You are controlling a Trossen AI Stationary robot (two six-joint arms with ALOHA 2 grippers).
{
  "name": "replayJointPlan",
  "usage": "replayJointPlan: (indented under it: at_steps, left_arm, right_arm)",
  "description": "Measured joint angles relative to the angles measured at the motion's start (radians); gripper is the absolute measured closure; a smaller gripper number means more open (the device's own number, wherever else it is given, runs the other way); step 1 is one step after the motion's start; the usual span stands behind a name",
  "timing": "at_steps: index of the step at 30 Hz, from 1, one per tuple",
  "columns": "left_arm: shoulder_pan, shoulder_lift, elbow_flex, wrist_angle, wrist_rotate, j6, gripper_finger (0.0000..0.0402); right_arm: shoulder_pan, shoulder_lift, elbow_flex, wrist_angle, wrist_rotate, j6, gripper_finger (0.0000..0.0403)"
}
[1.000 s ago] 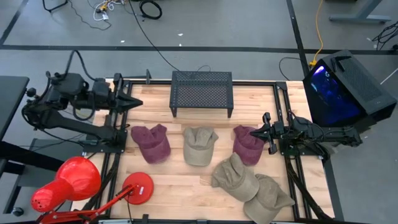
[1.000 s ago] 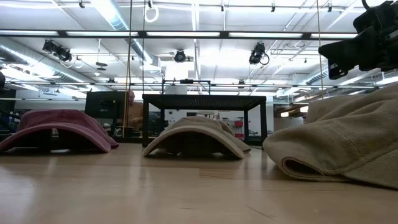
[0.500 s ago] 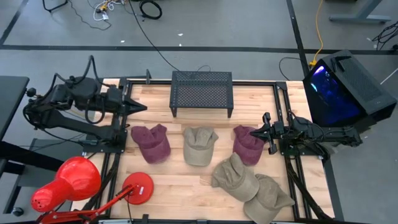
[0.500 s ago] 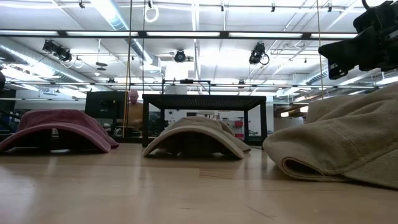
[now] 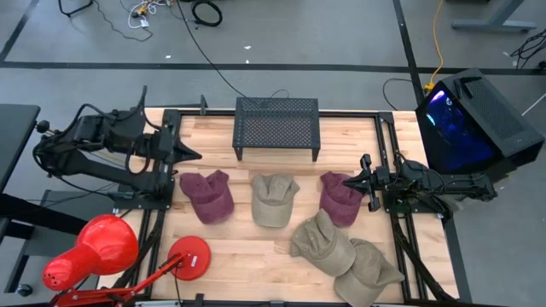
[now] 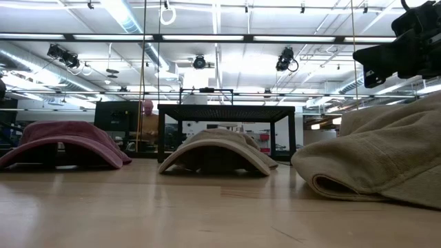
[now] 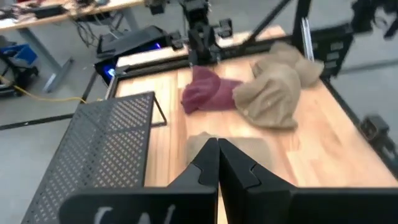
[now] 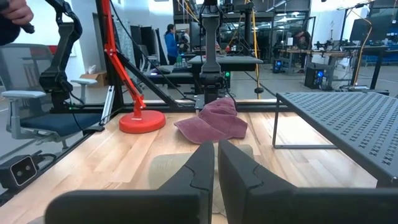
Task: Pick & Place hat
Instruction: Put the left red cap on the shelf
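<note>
Five hats lie brim and crown down on the wooden table: a maroon hat (image 5: 207, 196) (image 6: 65, 141), a tan hat (image 5: 273, 200) (image 6: 217, 151) (image 8: 171, 165), a second maroon hat (image 5: 339, 198) (image 7: 208, 93), and two tan hats (image 5: 322, 243) (image 5: 367, 271) overlapping near the right front. My left gripper (image 5: 198, 154) (image 7: 217, 146) is shut and hovers beyond the first maroon hat, pointing right. My right gripper (image 5: 347, 181) (image 8: 216, 148) is shut and hangs above the second maroon hat's edge, raised off the table (image 6: 400, 48).
A black mesh stand (image 5: 276, 126) (image 7: 106, 143) sits at the table's far middle. A red desk lamp (image 5: 102, 247) with its round base (image 5: 188, 257) stands at the near left corner. Bare wood shows at the near middle (image 5: 247, 264). People stand in the room beyond.
My left arm has lowered its gripper, closer to the first maroon hat, with its fingers staying shut. The hats and my right arm have kept still.
</note>
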Motion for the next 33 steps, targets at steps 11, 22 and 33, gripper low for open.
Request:
replayJointPlan:
  at_steps: [11, 22, 33]
  left_arm:
    - [0.000, 0.041, 0.000, -0.065, -0.006, 0.068, 0.0399]
    - [0.000, 0.110, 0.000, -0.099, -0.018, 0.068, 0.0399]
    - [0.000, 0.185, 0.000, -0.103, -0.018, 0.068, 0.0399]
  right_arm:
    - [0.000, 0.000, 0.000, 0.000, 0.000, 0.000, 0.0376]
    - [0.000, 0.000, 0.000, 0.000, 0.000, 0.000, 0.0376]
    - [0.000, 0.000, 0.000, 0.000, 0.000, 0.000, 0.0376]
